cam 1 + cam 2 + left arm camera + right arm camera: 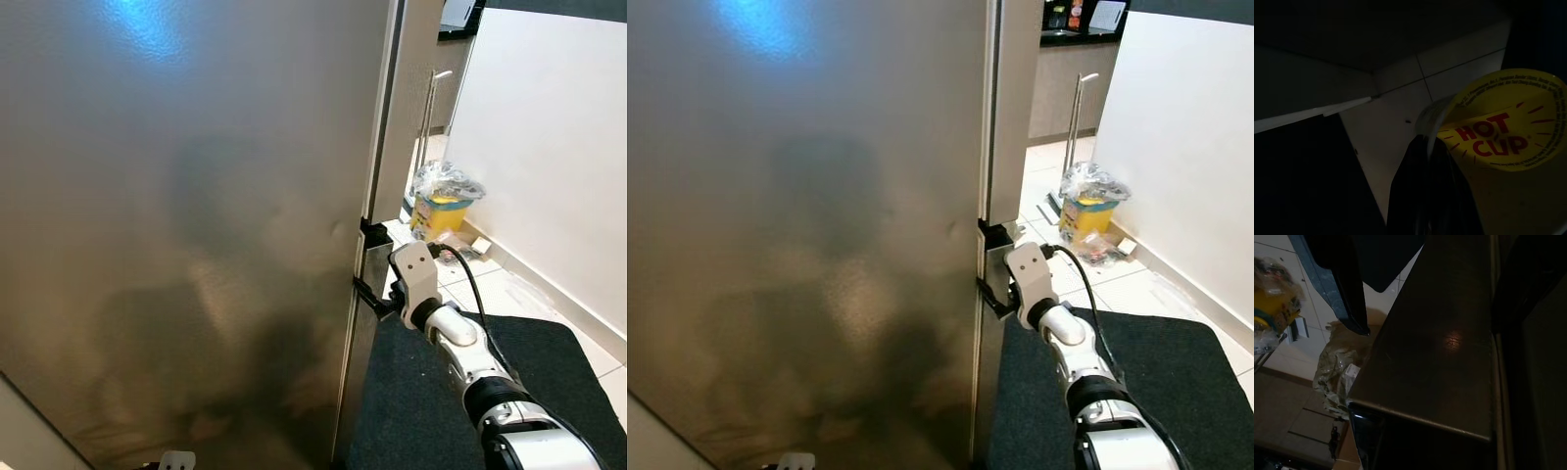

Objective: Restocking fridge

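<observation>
The fridge's steel side stands close in front of me, filling the left and middle of the eye views. My right gripper (370, 266) is at the fridge door's edge, about waist height, open, with one black finger (376, 235) at the seam between door and fridge body and the other on the door's far side. In the right wrist view the door edge (1435, 352) runs between the spread fingers (1352, 298). The left wrist view is dark. In it my left gripper (1432, 152) is shut on a yellow cup (1498, 147) printed "HOT CUP", over pale floor tiles.
A dark mat (421, 401) lies on the floor under my right arm. Beyond it are white tiles, a yellow bin in clear plastic (443, 204), small litter (472, 250) and a tall metal stand (428, 117). A white wall (558, 147) closes the right side.
</observation>
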`<state>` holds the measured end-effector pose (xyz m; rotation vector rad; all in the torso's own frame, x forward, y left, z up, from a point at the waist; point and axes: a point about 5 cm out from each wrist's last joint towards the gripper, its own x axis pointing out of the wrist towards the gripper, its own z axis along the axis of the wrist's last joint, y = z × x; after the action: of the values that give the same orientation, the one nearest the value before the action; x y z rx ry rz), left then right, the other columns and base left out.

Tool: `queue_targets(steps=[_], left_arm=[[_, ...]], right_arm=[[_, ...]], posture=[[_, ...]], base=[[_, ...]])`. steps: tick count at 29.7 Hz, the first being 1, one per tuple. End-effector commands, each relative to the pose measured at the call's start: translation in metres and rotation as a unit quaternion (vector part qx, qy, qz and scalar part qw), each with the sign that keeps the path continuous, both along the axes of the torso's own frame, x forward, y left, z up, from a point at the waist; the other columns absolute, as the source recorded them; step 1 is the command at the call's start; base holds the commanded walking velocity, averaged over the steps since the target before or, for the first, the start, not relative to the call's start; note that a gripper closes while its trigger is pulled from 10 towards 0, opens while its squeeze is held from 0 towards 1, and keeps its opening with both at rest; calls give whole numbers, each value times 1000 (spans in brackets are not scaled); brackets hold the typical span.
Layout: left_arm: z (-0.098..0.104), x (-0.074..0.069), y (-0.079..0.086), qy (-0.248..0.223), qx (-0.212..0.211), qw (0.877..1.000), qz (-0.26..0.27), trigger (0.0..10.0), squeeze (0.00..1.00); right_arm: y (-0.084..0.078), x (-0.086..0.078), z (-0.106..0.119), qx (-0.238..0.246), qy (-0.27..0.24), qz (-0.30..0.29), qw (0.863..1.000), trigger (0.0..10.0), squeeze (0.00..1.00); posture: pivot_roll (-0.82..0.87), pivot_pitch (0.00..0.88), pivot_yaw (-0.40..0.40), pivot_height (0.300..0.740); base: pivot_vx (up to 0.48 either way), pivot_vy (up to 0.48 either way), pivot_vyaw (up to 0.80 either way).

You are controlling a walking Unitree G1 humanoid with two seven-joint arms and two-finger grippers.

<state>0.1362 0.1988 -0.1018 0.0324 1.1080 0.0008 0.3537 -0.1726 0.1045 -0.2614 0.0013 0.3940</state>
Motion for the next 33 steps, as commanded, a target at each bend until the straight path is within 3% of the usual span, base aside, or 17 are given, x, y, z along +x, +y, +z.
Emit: queue_targets(steps=[1,11,24,29,33], left_arm=[[0,-1,1,2,2,1000,-4,10000,0],[0,-1,0,2,0,1000,-4,10000,0],[0,-1,0,1,0,1000,-3,10000,0],[0,-1,-1,2,0,1000,-4,10000,0],[-1,-2,-1,4,-1,1000,-4,10000,0]], right_arm=[[-27,10,22,14,-40,-84,996,10000,0],[-51,9,25,0,-46,-142,989,10000,0],[-66,7,26,-8,-49,-176,983,10000,0],[-93,-2,20,-39,-38,-247,968,10000,0],[-104,-10,7,-58,-10,-282,958,10000,0]], posture=[[-22,0,4,740],[-23,0,2,740],[-24,0,4,740],[-27,0,2,740],[-27,0,2,740]], base=[[0,0,0],[0,0,0],[0,0,0],[0,0,0],[0,0,0]])
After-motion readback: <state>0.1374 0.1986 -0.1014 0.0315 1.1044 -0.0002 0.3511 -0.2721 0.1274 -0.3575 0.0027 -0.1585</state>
